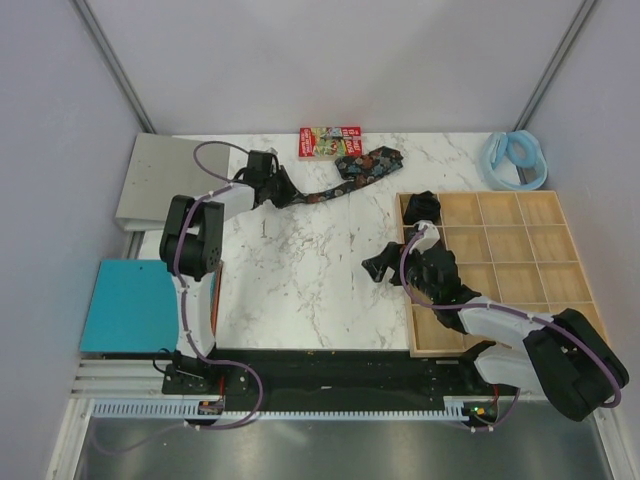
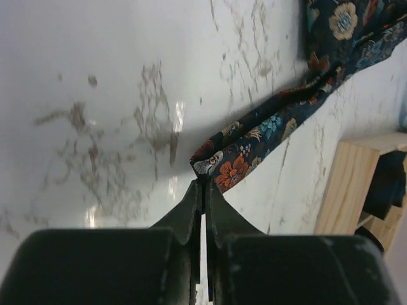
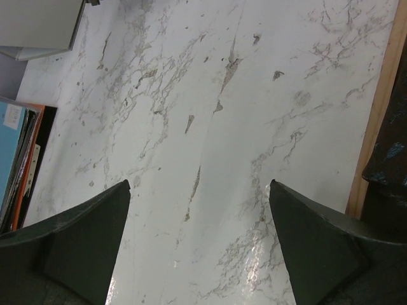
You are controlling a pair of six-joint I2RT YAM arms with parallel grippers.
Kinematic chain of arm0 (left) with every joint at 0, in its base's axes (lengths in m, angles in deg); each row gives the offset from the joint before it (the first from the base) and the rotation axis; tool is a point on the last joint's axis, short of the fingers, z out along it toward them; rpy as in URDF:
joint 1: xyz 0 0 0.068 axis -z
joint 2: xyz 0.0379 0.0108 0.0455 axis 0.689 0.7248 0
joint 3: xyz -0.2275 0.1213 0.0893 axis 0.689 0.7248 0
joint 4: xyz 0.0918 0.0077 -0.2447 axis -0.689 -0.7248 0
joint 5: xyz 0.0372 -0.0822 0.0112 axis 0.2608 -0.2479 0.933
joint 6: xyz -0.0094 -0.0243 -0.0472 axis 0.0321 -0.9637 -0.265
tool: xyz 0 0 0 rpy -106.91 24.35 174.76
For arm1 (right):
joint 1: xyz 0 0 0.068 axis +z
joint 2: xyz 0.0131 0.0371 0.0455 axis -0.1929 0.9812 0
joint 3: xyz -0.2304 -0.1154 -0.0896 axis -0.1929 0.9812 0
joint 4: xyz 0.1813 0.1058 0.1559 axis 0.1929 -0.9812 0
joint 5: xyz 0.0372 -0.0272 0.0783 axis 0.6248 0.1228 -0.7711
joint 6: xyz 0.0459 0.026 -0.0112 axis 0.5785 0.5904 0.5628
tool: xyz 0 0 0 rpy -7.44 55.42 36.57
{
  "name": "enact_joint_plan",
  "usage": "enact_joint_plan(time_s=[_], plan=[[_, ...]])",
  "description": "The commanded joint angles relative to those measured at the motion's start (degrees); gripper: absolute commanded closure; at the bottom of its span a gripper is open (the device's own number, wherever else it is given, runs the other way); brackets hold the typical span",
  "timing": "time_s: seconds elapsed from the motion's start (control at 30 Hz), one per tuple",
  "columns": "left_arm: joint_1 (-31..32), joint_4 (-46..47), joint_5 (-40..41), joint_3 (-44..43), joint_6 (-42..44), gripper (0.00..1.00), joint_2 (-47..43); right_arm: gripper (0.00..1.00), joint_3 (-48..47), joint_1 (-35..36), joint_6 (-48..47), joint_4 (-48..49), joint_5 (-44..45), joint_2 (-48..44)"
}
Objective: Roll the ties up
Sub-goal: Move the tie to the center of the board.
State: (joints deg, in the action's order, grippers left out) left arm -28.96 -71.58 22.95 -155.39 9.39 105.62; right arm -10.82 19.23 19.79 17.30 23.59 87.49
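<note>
Left gripper [image 2: 202, 185] clamps narrow tip of tie [image 2: 257, 135], left of tray [image 1: 500, 194]. Right gripper [image 3: 200, 190] gapes empty beside tray. Rolling looks barely begun; next, keep pulling tie out straight.

- No legible text, labels, nos. or signs in any view.
- Red printed box [image 1: 329, 142], top view: lettering too small & blurry to read.

My marble table [image 1: 300, 290]:
floral tie [image 1: 360, 170] at the back by a red box [image 1: 328, 141]; blue ring [image 1: 516, 160], wooden tray [image 1: 480, 193] right.
</note>
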Motion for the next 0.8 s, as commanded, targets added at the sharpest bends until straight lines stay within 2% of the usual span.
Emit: enact_joint_plan(time_s=[0.0, 0.17, 0.3, 0.43, 0.53, 0.57, 0.77], plan=[[0.53, -1.6, -0.16, 6.77, -7.21, 0.98, -11.37, 0.02, -1.21, -0.29, 0.4, 1.04, -0.45, 0.46], [0.61, -4.07, -0.6, 17.85, -11.51, 0.98, -22.27, 0.02, -1.74, -0.29, 0.66, -0.63, 0.25, 0.28], [0.7, -5.21, -1.39, 24.79, -12.92, 0.98, -28.95, 0.02, -5.86, -0.11, 1.27, -7.37, -2.98, 1.68], [0.7, -6.0, -2.09, 31.73, -14.33, 0.98, -34.93, 0.02, -9.02, 1.2, 11.01, -8.01, -4.67, 1.34], [0.7, -6.88, -1.39, 35.16, -15.04, 0.98, -38.54, 0.02, -12.71, 3.22, 21.29, -14.06, 0.31, 2.74], [0.7, -7.75, -1.22, 35.79, -15.12, 0.98, -39.24, 0.02, -13.86, 4.1, 25.49, -15.73, 0.77, 4.74], [0.09, -9.78, 0.54, 40.71, -16.79, 0.98, -44.95, 0.04, -23.61, 8.84, 33.09, -23.47, 3.14, 16.77]])
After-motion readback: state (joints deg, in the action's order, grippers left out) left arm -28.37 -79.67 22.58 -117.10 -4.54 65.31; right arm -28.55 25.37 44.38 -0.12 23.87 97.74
